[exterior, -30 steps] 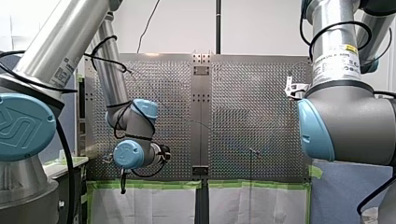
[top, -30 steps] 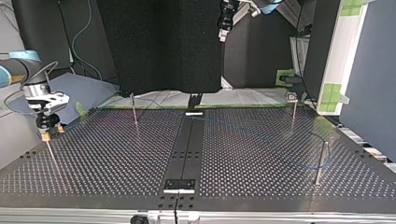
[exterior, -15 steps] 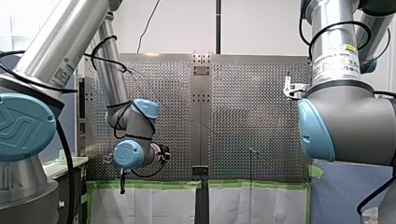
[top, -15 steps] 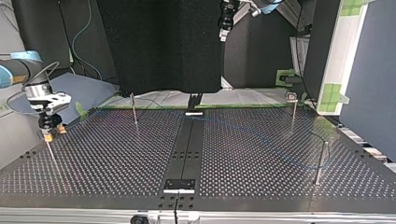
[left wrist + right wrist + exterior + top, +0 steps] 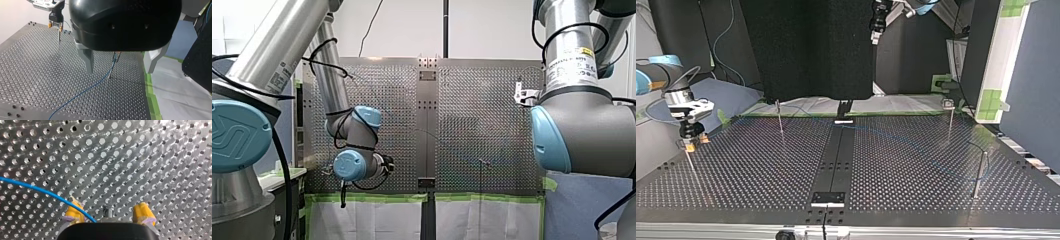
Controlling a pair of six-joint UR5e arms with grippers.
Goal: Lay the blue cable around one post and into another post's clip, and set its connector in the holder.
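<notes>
My right tool (image 5: pixel 109 213) is released, its yellow pads on either side of a post's (image 5: pixel 107 209) top. The blue cable (image 5: pixel 37 188) runs against one pad beside that post. My left tool (image 5: pixel 119 71) hangs released and empty, well apart from that post.

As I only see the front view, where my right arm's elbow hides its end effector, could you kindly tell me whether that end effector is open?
Observer: Yes, the right end effector is open, its yellow pads apart in the right wrist view.
Operator: What is between them?
Observer: The tip of a thin post; the blue cable passes one pad's inner side.
Operator: And my left end effector?
Observer: The left end effector is open, empty, raised over the table.
</notes>
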